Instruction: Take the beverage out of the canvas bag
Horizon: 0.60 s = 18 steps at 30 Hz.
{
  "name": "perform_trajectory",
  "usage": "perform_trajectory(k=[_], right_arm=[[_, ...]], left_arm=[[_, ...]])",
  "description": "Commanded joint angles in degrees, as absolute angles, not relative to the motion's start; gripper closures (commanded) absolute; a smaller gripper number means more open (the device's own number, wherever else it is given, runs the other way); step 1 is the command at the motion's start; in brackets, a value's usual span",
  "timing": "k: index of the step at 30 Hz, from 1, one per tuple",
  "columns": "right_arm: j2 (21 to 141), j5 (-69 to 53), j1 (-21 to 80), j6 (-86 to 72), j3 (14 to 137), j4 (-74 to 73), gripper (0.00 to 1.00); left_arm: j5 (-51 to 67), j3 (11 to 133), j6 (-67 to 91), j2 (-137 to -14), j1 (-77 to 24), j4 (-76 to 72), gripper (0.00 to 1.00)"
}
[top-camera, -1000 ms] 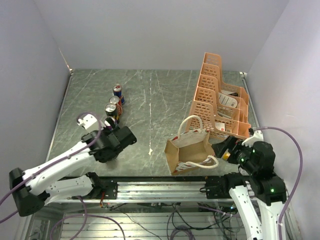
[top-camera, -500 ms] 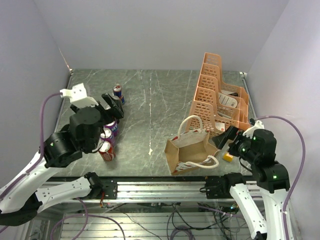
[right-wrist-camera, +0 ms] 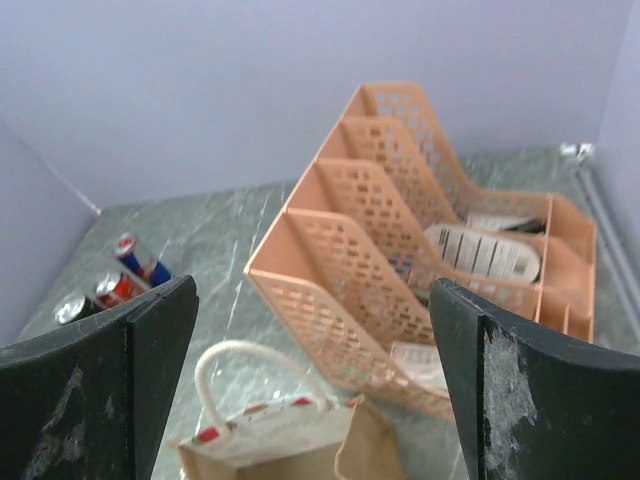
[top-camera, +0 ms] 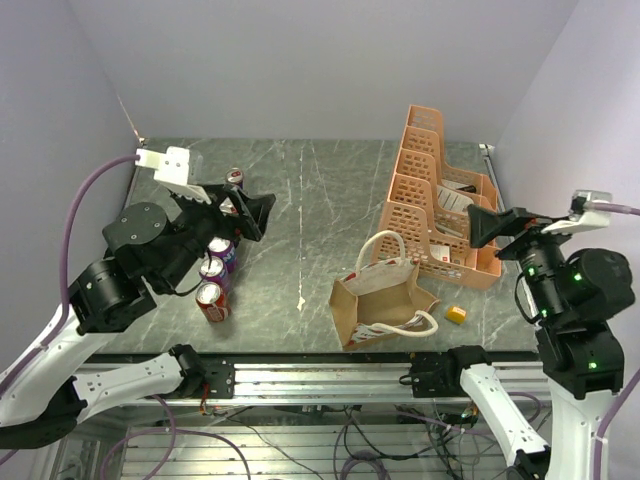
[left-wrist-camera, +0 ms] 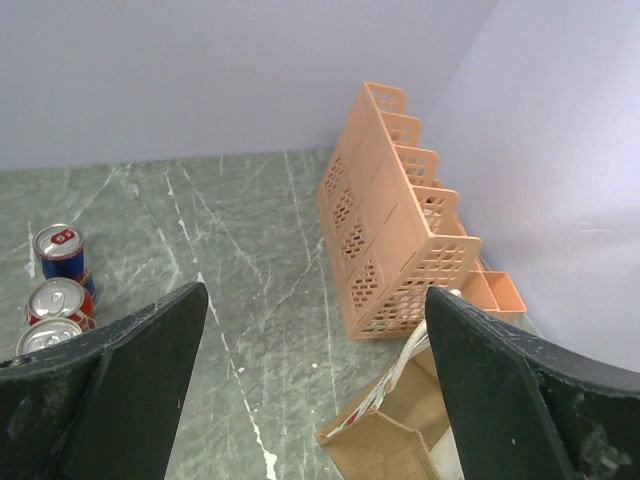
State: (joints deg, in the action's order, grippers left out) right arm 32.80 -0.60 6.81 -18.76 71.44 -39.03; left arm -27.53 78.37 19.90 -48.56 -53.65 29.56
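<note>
Looking down from the top cam: canvas bag (top-camera: 385, 300) stands open-topped nr the near edge, right of centre, its brown floor showing. Orange rack (top-camera: 440, 200) runs along the right edge, its near end just beside the bag. White packets (top-camera: 455, 200) lie in its compartments. A small yellow block (top-camera: 456, 314) sits right of the bag.

Cans cluster by the left edge. The red can (top-camera: 212, 300) is closest to the near edge, well apart from the bag. Two purplish cans (top-camera: 221, 250) stand just behind it, and a blue can (top-camera: 235, 178) is partly hidden by the left arm. Left gripper (top-camera: 255, 212) hangs above the cans. Right gripper (top-camera: 478, 226) hangs above the rack's near end.

Left wrist cam: fingers (left-wrist-camera: 120, 380) spread wide, nothing btwn them. Below are the rack (left-wrist-camera: 400, 220), a corner of the bag (left-wrist-camera: 400, 425) and three cans in a row, blue one (left-wrist-camera: 62, 250) farthest.

Right wrist cam: jaws likewise wide apart & empty. Rack (right-wrist-camera: 390, 230) w/ packets (right-wrist-camera: 490, 255) is ahead, bag handle (right-wrist-camera: 250, 365) below, cans off toward the left edge.
</note>
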Motion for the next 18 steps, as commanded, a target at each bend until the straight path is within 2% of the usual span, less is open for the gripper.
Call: perform_trajectory(k=[1,18], right_arm=[[33.8,4.4,7.5,-13.6,76.4,-35.3,0.0],[32.4,8.7,8.1,-12.1,79.8,-35.5,0.0]], left_arm=[[-23.5,80.8,16.5,-46.2,-53.2,26.5,0.0],[-29.0,80.9,16.1,-40.8,-53.2,27.8,0.0]])
